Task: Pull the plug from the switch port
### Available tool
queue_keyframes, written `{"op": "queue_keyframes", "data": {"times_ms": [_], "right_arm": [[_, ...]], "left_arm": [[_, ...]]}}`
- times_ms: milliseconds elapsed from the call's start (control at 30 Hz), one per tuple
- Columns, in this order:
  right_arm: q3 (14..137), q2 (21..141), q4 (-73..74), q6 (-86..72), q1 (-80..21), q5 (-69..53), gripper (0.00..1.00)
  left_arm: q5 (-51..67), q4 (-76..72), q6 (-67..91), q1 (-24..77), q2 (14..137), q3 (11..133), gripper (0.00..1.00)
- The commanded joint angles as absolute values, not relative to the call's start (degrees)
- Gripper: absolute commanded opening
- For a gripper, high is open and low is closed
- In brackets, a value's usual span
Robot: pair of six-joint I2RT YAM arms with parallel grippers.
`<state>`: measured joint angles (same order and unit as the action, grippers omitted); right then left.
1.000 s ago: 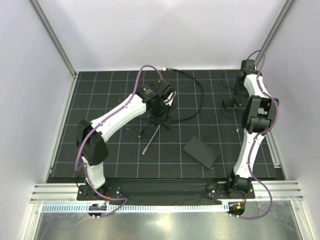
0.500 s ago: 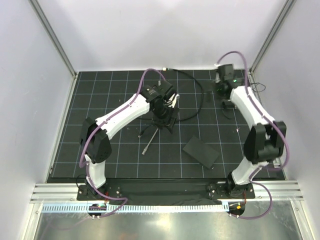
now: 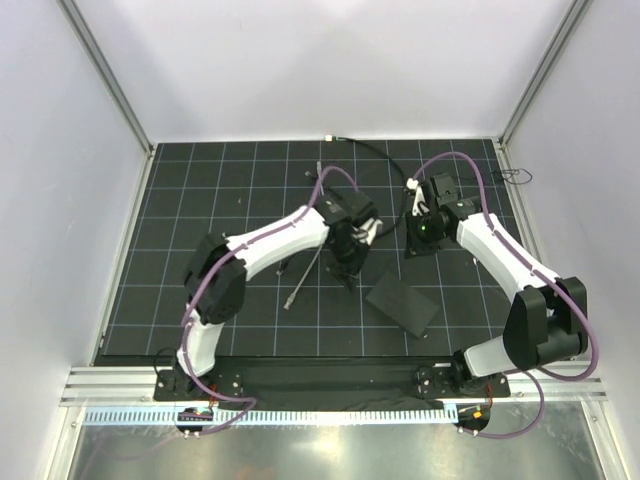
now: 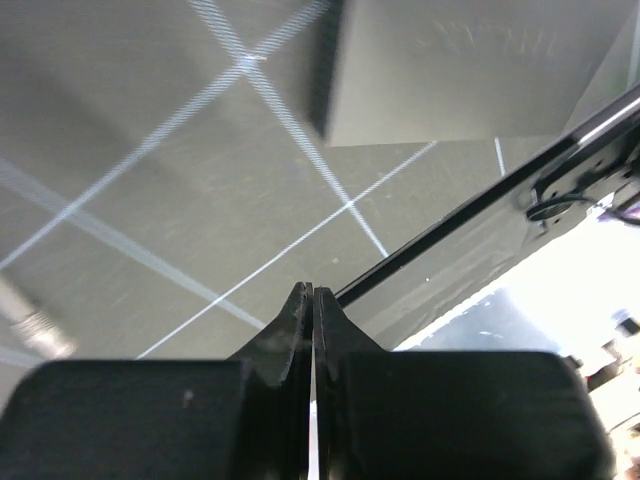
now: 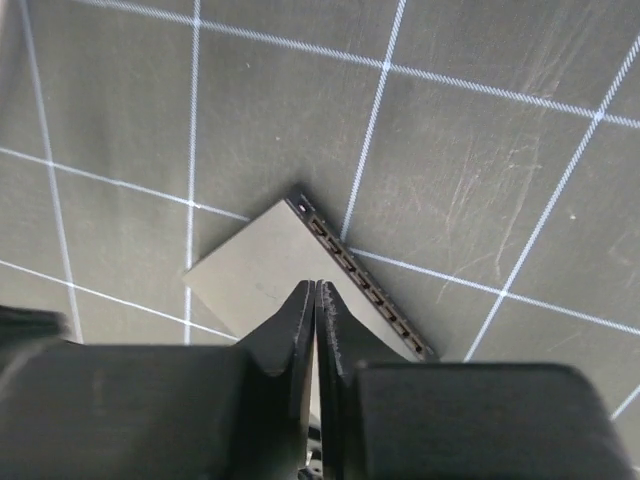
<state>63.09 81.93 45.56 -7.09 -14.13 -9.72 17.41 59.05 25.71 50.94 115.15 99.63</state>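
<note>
The switch, a flat black box (image 3: 402,303), lies on the gridded mat right of centre. The right wrist view shows the box (image 5: 255,272) just beyond my fingertips, and the row of switch ports (image 5: 362,272) along its edge has nothing plugged in. The plug is on the mat near my left gripper. A thin black cable (image 3: 375,150) runs along the back of the mat and passes behind the right arm. My left gripper (image 3: 348,272) (image 4: 312,290) is shut and empty, just left of the box (image 4: 450,70). My right gripper (image 3: 415,248) (image 5: 315,285) is shut and empty, above and behind the box.
A thin grey cable with a silver tip (image 3: 298,285) lies on the mat left of the left gripper. White walls and aluminium posts (image 3: 105,80) enclose the mat on three sides. Both arm bases (image 3: 200,375) stand at the near edge.
Both arms swung in toward the box. The right gripper came from the back right corner, the left moved right and nearer. Both grippers went from open to shut.
</note>
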Motion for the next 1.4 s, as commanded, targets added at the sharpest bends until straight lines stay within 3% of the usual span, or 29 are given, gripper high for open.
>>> {"op": "queue_keyframes", "data": {"times_ms": [0,233,500,1033,1367], "right_arm": [[63.1,83.6,46.2,-7.0,-14.2,-7.8,0.07],[62.8,85.9,46.6,-6.5,-14.2,-2.1,0.02],[57.1,89.2,41.3,-12.2,-14.1,-4.0,0.02],[50.0,87.2,39.8,-16.4,-9.1,-13.1,0.02],[41.1,75.2,35.7,-29.8,-9.2,-21.2,0.02]], "left_arm": [[18.5,56.6,26.8,54.8,119.0,100.5,0.0],[17.4,59.9,25.0,59.8,125.0,103.4,0.0],[11.2,56.3,26.5,60.3,127.9,104.2,0.0],[12.1,54.8,26.5,57.0,133.4,109.4,0.0],[18.4,60.1,27.2,53.8,145.8,132.8,0.0]]}}
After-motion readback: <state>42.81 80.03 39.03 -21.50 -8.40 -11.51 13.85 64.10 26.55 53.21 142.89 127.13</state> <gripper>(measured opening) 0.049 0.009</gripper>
